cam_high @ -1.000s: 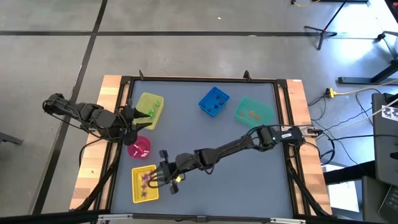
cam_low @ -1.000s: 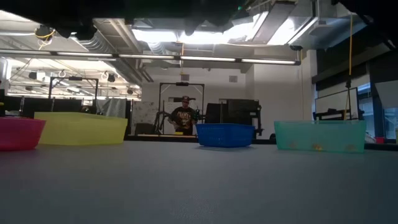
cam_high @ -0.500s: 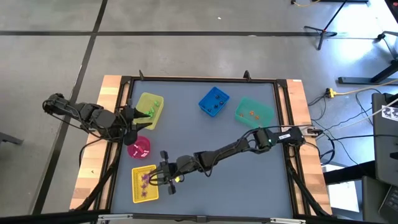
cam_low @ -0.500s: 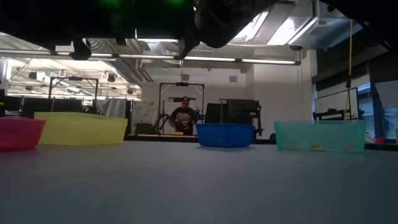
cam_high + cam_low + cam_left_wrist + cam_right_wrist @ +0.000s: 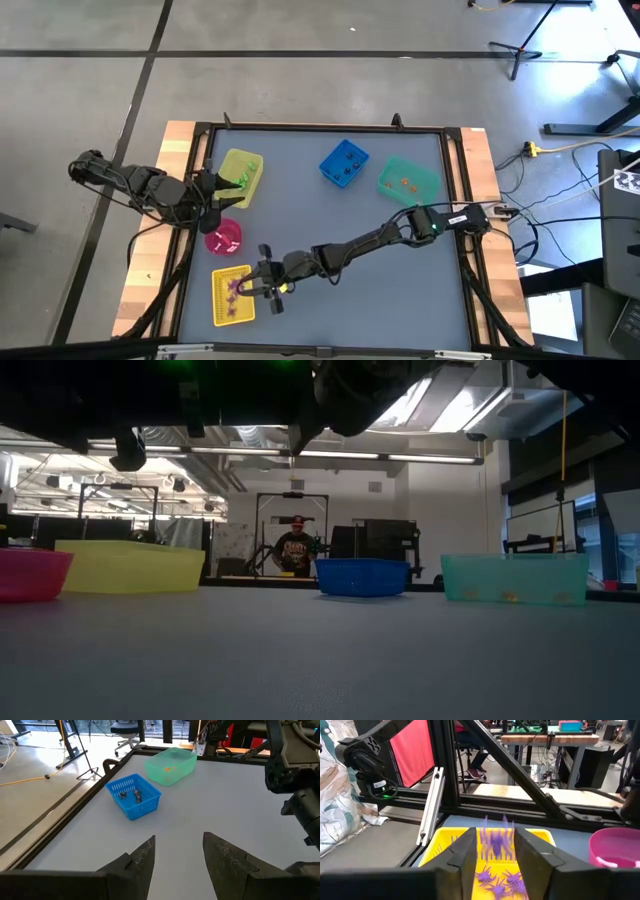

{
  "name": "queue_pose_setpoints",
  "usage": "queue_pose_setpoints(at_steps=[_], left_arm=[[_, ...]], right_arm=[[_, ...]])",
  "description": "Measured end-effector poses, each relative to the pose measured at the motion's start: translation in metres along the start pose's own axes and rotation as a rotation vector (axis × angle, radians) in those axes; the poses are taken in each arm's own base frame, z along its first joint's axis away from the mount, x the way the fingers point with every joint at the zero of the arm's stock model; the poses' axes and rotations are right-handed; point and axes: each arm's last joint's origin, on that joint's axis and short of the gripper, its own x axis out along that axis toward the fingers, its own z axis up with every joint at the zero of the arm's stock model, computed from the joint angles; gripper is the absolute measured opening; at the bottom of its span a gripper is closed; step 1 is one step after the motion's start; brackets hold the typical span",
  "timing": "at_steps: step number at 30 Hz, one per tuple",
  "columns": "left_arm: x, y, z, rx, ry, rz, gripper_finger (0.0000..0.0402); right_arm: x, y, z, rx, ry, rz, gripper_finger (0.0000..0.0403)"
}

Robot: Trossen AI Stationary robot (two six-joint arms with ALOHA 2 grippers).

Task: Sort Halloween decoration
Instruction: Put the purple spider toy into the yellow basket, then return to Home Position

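1. One purple trinket (image 5: 494, 840) hangs between the right gripper's (image 5: 493, 851) jaws, which are opening, just above the yellow tray (image 5: 440, 852) at the tabletop's (image 5: 330, 225) near left corner.
2. The step in hand looks like dropping it among the purple spiders (image 5: 500, 881) already lying in that tray.
3. Next, the jaws need only leave the tray, then reach for another piece.
4. The trinket is small, spiky and blurred; its exact shape is unclear.
5. The left gripper (image 5: 178, 855) waits with jaws apart and empty between the yellow bin (image 5: 240, 178) and pink bowl (image 5: 223, 237).

Two dark jointed arms, black cabling
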Motion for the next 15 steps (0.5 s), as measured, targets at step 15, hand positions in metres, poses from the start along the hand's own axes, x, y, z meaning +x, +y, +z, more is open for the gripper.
queue_pose_setpoints(at_steps=[15], left_arm=[[0.001,-0.002,0.006,-0.026,-0.046,-0.010,0.0151]], right_arm=[[-0.008,0.001,0.024,-0.069,0.054,-0.008,0.0215]])
